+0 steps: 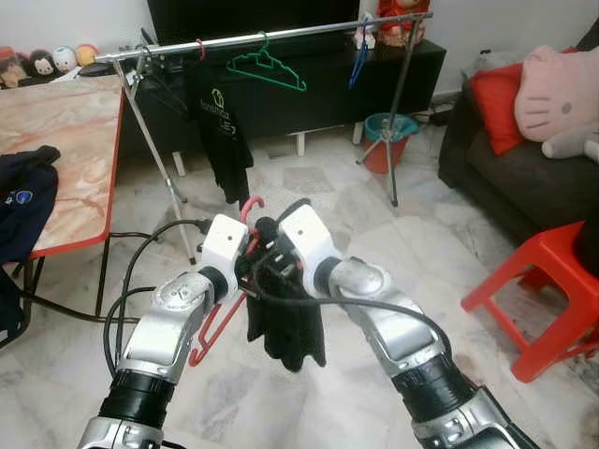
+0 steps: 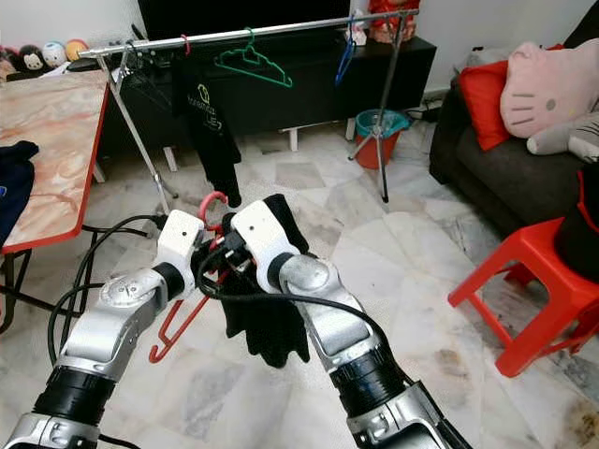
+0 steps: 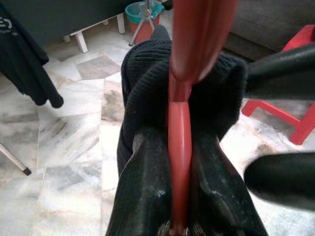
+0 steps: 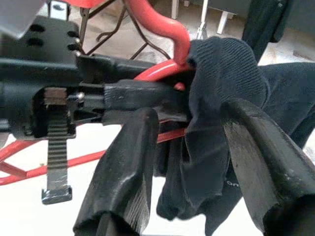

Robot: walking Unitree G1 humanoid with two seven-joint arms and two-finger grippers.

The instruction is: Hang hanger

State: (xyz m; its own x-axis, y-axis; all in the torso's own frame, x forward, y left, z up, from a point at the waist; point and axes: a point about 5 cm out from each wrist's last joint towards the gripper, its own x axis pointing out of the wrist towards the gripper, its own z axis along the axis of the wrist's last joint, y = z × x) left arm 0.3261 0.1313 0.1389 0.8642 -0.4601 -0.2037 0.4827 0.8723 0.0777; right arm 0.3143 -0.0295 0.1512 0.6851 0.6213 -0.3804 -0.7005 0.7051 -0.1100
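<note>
Behind the two arms stands a silver clothes rail [image 1: 271,36] on thin legs. On it hang a black shirt [image 1: 218,131], a green hanger [image 1: 267,67] and a blue hanger [image 1: 360,58]. A teal and red bin [image 1: 387,140] sits by one rail leg, in front of a long black TV cabinet [image 1: 309,89]. To the robot's left is a table [image 1: 65,150] with a marble-look top and a red edge, with dark blue clothing [image 1: 23,201] lying on it. To its right are a dark sofa [image 1: 505,187] with a red cushion [image 1: 496,103] and a pink cat plush [image 1: 562,94], and a red plastic stool [image 1: 543,290]. Little round toys [image 1: 42,61] line up by the wall.

Under it all the floor [image 1: 356,243] is pale marble tile. Black cables loop around the arms.

Low in front of the robot, between the grippers and well short of the rail, is the red hanger [image 2: 182,323]. It is thin red plastic with a curved hook on top, and a black cloth [image 2: 267,327] is draped over it.

Left gripper [image 3: 179,221] is closed on the red hanger, the bar squeezed between its two black fingers. Right gripper [image 4: 202,162] has its fingers spread apart, one on each side of the black cloth.
</note>
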